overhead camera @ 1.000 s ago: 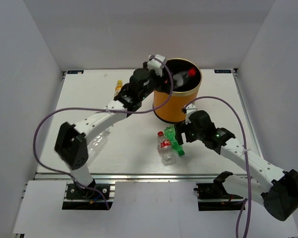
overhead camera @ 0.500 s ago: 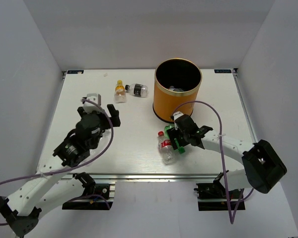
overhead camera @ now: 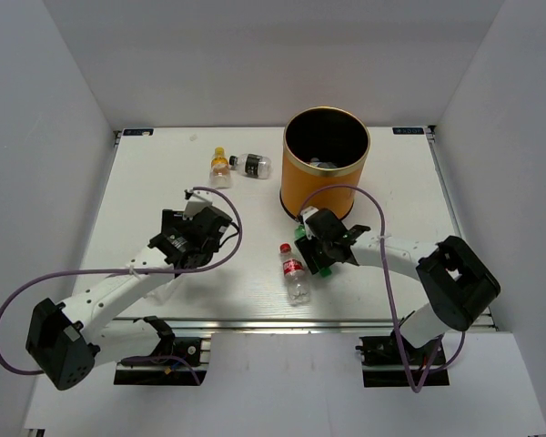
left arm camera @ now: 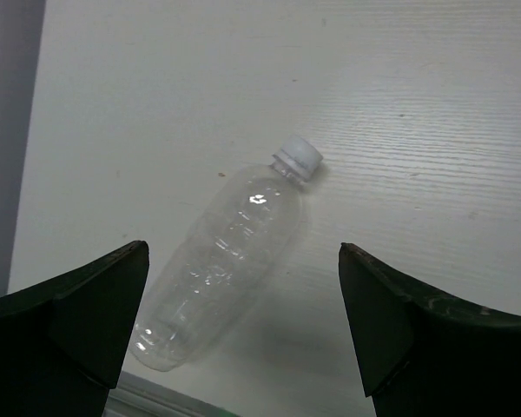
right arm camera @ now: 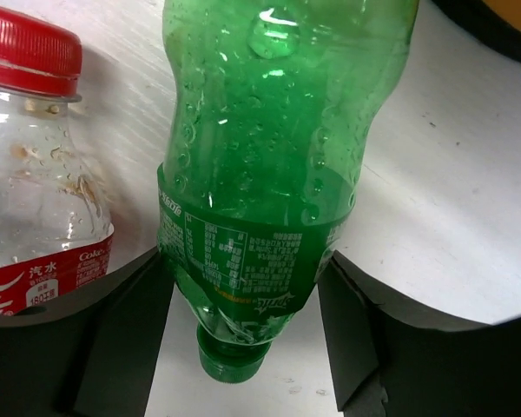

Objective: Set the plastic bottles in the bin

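Observation:
The orange bin [overhead camera: 323, 193] stands at the back middle with bottles in its black inside. My right gripper [overhead camera: 317, 249] [right arm camera: 243, 339] lies low in front of it, its jaws pressed on both sides of the green bottle [right arm camera: 278, 130] [overhead camera: 321, 268], which lies on the table. A clear red-labelled bottle [overhead camera: 294, 271] [right arm camera: 35, 200] lies just to its left. My left gripper [overhead camera: 194, 240] [left arm camera: 243, 347] is open and empty above a clear white-capped bottle [left arm camera: 230, 261]. An orange-filled bottle [overhead camera: 219, 166] and a dark-labelled bottle [overhead camera: 252, 165] lie at the back left of the bin.
The white table [overhead camera: 146, 182] is walled by white panels at the back and sides. Its front edge shows in the left wrist view [left arm camera: 156, 401], just beyond the clear bottle's base. Purple cables loop over both arms.
My left arm has left the bin and come down open over the clear bottle. My right gripper moved onto the green bottle. The red-labelled bottle shifted slightly left.

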{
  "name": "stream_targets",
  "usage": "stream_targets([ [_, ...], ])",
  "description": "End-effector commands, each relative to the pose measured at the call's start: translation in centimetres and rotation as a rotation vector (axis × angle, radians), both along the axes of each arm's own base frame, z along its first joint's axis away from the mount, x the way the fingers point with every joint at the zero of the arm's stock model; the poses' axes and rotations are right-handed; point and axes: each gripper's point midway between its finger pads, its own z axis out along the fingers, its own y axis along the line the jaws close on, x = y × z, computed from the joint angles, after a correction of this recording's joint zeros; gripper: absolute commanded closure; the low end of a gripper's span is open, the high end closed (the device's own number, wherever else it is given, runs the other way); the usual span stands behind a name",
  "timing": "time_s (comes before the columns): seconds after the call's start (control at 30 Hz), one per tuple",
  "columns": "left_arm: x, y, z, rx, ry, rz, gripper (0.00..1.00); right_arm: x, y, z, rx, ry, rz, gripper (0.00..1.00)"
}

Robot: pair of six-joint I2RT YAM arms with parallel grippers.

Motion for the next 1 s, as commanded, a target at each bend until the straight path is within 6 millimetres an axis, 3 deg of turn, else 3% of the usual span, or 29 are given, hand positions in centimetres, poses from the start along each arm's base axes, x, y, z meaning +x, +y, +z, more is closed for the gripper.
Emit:
stream_targets([
  [0.0, -0.5, 2.4, 0.8, 0.098, -0.012, 0.058, 0.0, 0.2, 1.5, 1.3, 0.055, -0.026, 0.053, 0.63],
  [0.13, -0.5, 2.3, 0.4, 0.111, 0.002, 0.057, 0.0, -0.5, 1.3, 2.2, 0.073, -0.047, 0.065, 0.75],
  [0.27, -0.2, 1.1, 0.0, 0.125, 0.067, -0.031, 0.0, -1.5, 1.0, 5.7, 0.161, -0.131, 0.073, 0.79],
  [0.3, 0.0, -0.5, -0.6, 0.068, 0.094, -0.099, 0.0, -1.7, 1.2, 7.4, 0.209, -0.172, 0.081, 0.79],
  [0.37, 0.3, -3.0, 0.1, 0.022, 0.095, -0.253, 0.0, -2.7, 1.8, 10.2, 0.311, -0.217, 0.116, 0.81],
  [0.4, 0.3, -5.8, 0.0, -0.07, 0.097, -0.369, 0.0, -3.2, 2.0, 12.9, 0.386, -0.266, 0.131, 0.81],
  [0.43, 0.2, -7.2, 0.4, -0.118, 0.091, -0.438, 0.0, -3.3, 2.5, 15.0, 0.432, -0.29, 0.148, 0.81],
  [0.47, 0.0, -8.3, 0.4, -0.16, 0.1, -0.48, 0.0, -4.0, 2.3, 15.4, 0.435, -0.277, 0.156, 0.82],
  [0.5, -0.4, -10.5, 1.7, -0.253, 0.094, -0.568, 0.01, -4.6, 2.5, 17.1, 0.481, -0.294, 0.185, 0.82],
  [0.53, -0.6, -11.3, 2.0, -0.282, 0.1, -0.599, 0.01, -4.8, 2.4, 19.8, 0.527, -0.344, 0.195, 0.82],
  [0.57, -1.2, -13.0, 2.3, -0.352, 0.121, -0.654, 0.01, -5.2, 2.4, 20.6, 0.545, -0.352, 0.21, 0.82],
  [0.6, -1.4, -14.1, 2.9, -0.393, 0.112, -0.689, 0.01, -5.3, 2.4, 23.5, 0.594, -0.41, 0.221, 0.82],
  [0.63, -1.0, -15.2, 2.8, -0.429, 0.111, -0.701, 0.01, -5.2, 2.0, 25.0, 0.613, -0.45, 0.215, 0.82],
  [0.67, -1.6, -16.5, 2.7, -0.481, 0.135, -0.735, 0.01, -4.2, 1.2, 26.2, 0.605, -0.509, 0.161, 0.82],
  [0.7, -1.6, -17.5, 3.1, -0.537, 0.132, -0.709, 0.0, -3.7, 1.1, 29.4, 0.642, -0.582, 0.141, 0.82],
  [0.77, -1.4, -19.3, 2.2, -0.574, 0.162, -0.69, 0.0, -1.9, 0.6, 30.9, 0.609, -0.655, 0.092, 0.82],
  [0.8, -1.8, -20.2, 1.8, -0.6, 0.175, -0.67, 0.0, -1.0, 0.2, 34.4, 0.646, -0.748, 0.047, 0.82],
  [0.87, -1.4, -21.6, 2.1, -0.633, 0.134, -0.65, 0.0, 0.4, 0.4, 35.4, 0.621, -0.795, 0.026, 0.82],
  [0.9, -2.2, -22.2, 1.4, -0.659, 0.144, -0.633, 0.0, 0.9, 0.3, 38.5, 0.671, -0.867, -0.005, 0.82],
  [0.97, -1.9, -23.0, 1.3, -0.692, 0.093, -0.611, 0.0, 2.3, 0.3, 39.8, 0.654, -0.929, -0.028, 0.82],
])
